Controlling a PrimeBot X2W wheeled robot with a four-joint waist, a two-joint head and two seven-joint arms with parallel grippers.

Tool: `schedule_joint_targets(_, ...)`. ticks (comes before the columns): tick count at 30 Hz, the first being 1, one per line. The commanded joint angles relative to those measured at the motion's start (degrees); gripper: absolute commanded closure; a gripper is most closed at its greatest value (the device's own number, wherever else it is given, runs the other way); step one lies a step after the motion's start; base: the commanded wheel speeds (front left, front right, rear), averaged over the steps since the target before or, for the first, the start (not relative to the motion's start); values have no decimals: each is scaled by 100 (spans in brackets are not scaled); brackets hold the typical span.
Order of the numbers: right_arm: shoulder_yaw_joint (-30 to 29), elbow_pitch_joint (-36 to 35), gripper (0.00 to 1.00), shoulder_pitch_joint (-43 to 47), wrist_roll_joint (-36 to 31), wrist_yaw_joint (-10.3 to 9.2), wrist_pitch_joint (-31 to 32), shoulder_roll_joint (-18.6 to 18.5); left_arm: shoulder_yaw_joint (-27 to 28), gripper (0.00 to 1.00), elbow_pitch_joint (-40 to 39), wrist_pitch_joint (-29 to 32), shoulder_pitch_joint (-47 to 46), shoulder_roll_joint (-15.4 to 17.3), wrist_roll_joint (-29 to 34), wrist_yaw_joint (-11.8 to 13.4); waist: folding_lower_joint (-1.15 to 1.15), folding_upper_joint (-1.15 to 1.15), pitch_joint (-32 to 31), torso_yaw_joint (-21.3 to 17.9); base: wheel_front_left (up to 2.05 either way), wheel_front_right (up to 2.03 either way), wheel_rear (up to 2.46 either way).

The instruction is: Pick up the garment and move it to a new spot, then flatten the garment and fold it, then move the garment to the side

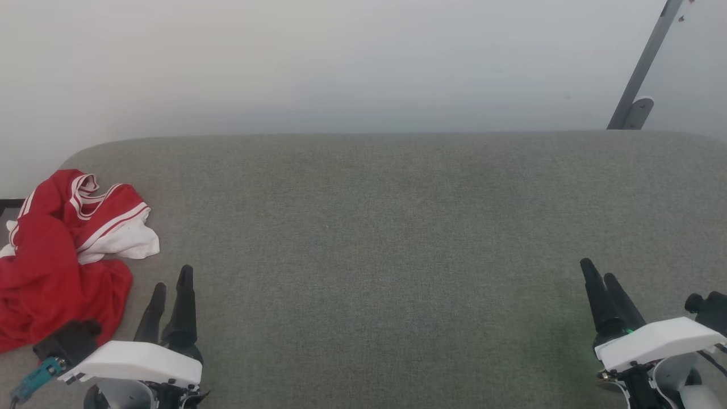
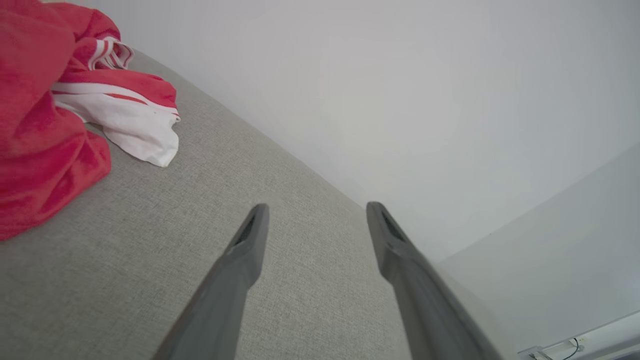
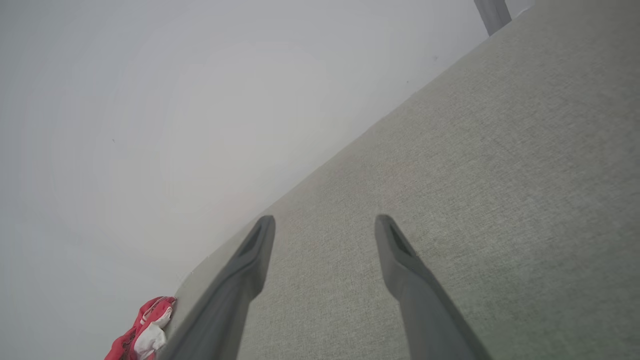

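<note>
Garment (image 1: 62,255) crumpled at the grey fabric tabletop's (image 1: 397,227) left edge, no lettering readable, maybe it's bunched inside. Left gripper (image 1: 172,278) and right gripper (image 1: 597,270) both spread open, holding nothing.

A grey-green upholstered surface (image 1: 397,227) lies before a plain white wall (image 1: 341,57). A grey metal bar (image 1: 642,68) slants at right.
</note>
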Motion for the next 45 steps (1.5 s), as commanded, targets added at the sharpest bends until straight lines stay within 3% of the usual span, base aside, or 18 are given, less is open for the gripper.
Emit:
schedule_joint_targets(1,-14,-101,0,-82,-127,1,-53,-63,21,0,-85,-66,-18,18,199,-44,0,0,0,2,0,0,0)
schedule_joint_targets(18,-8,-255,0,-1,-1008,1,-112,-105,119,0,-140,-331,54,-40,1270,-221,0,0,-11,-19,0,0,0)
schedule_joint_targets(45,116,-321,0,26,-2124,2,-329,-247,183,0,-261,-687,129,-63,2618,-285,0,0,-48,-56,0,0,0)
